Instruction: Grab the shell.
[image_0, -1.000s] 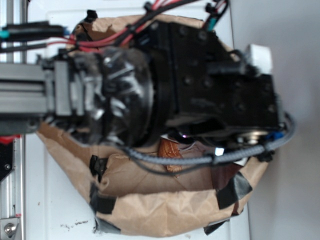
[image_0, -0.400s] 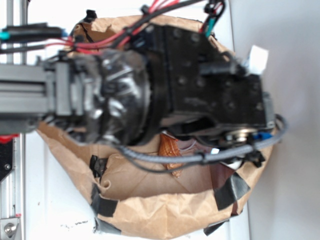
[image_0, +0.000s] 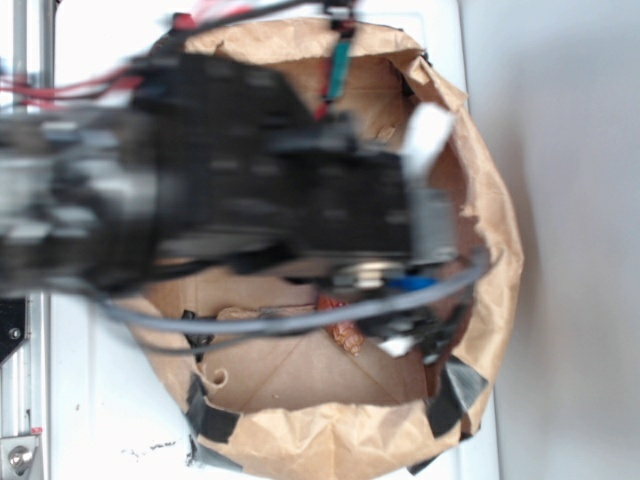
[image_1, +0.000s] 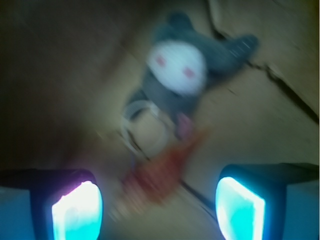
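Observation:
The shell (image_1: 162, 167) shows in the wrist view as a blurred orange-red slender shape on the brown paper, lying diagonally between and just beyond my two glowing fingertips. My gripper (image_1: 159, 210) is open, with a wide gap and nothing held. In the exterior view only an orange bit of the shell (image_0: 345, 335) peeks out under the black arm. The gripper (image_0: 400, 335) itself is mostly hidden there by the arm and cables.
A grey plush animal (image_1: 185, 75) with a white face lies just beyond the shell, with a pale ring (image_1: 142, 117) beside it. Everything sits inside a crumpled brown paper bowl (image_0: 330, 435) with black tape patches, on a white table (image_0: 100, 420).
The arm has swung left and toward the bowl's middle, blurring in the exterior view. More of the bowl's right rim is now uncovered.

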